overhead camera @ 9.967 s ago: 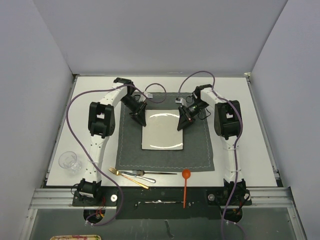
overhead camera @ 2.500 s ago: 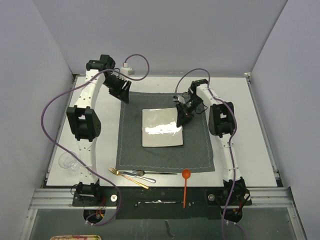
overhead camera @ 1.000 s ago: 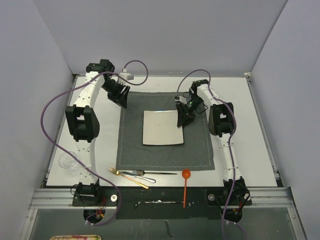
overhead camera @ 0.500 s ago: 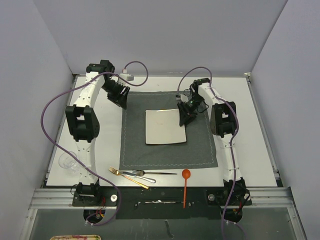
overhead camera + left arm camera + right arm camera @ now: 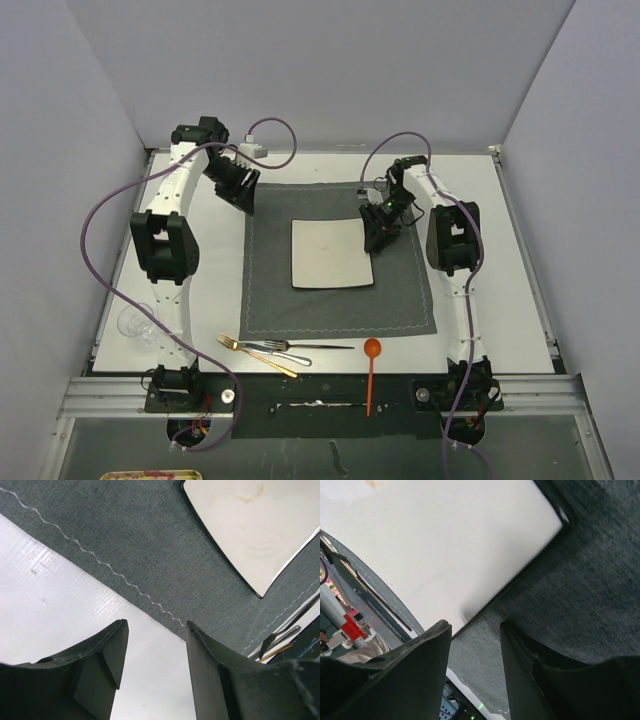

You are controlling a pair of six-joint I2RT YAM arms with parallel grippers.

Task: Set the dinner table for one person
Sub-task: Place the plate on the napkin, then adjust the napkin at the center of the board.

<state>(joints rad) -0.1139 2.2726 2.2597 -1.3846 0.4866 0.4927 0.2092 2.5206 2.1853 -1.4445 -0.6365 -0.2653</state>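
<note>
A square off-white plate (image 5: 332, 253) lies flat on a dark grey stitched placemat (image 5: 340, 300) in the middle of the white dinner table (image 5: 500, 260). My right gripper (image 5: 376, 238) stands open just off the plate's right edge; in the right wrist view only the placemat (image 5: 580, 580) shows between its jaws (image 5: 474, 625), with the plate (image 5: 445, 540) beyond the tips. My left gripper (image 5: 244, 198) hangs open over the bare table (image 5: 50, 605) by the placemat's back left corner, with nothing between its jaws (image 5: 156, 625).
Near the front edge lie a gold fork (image 5: 255, 355), a silver fork (image 5: 275, 346) and a knife (image 5: 325, 346). A red spoon (image 5: 372, 349) sticks out over the front edge. A clear glass (image 5: 138, 322) stands at the front left. Grey walls enclose the table.
The plate and placemat have slid a little to the right. My right gripper has opened and let go of the plate's edge. The left arm has moved up and away from the plate, and its gripper has opened.
</note>
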